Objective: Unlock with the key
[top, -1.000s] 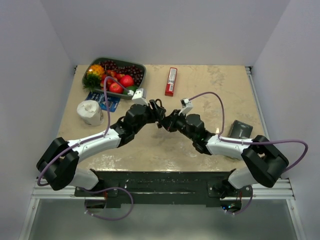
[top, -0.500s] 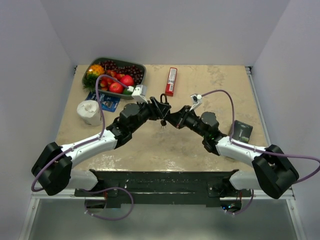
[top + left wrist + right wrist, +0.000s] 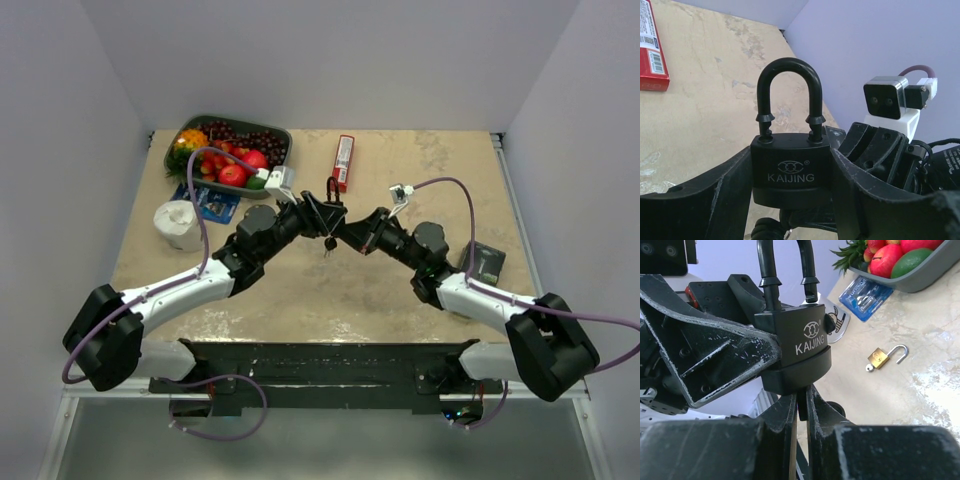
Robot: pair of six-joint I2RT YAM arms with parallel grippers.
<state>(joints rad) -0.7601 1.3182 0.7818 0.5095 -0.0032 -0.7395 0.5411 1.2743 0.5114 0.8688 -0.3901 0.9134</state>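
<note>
My left gripper [image 3: 320,213] is shut on the body of a black padlock [image 3: 331,200] marked KAIJING and holds it upright above the table's middle. In the left wrist view the padlock [image 3: 790,167] sits between both fingers [image 3: 715,195], with its shackle [image 3: 789,70] pointing up. My right gripper [image 3: 350,233] comes in from the right and is shut on the key's black head [image 3: 802,407], right under the padlock's base [image 3: 800,372]. The rest of the key bunch [image 3: 327,243] hangs under the padlock [image 3: 771,227]. The blade is hidden.
A grey fruit tray [image 3: 285,150] stands at the far left. A red packet [image 3: 342,162] lies behind the padlock. A white roll [image 3: 180,224] and a blue pack [image 3: 205,202] lie at the left. A small brass padlock [image 3: 880,358] lies open on the table. A dark object [image 3: 482,262] lies at the right.
Both grippers have moved together away from the bases, carrying the padlock and key farther up the table. The right arm has stretched out to the right.
</note>
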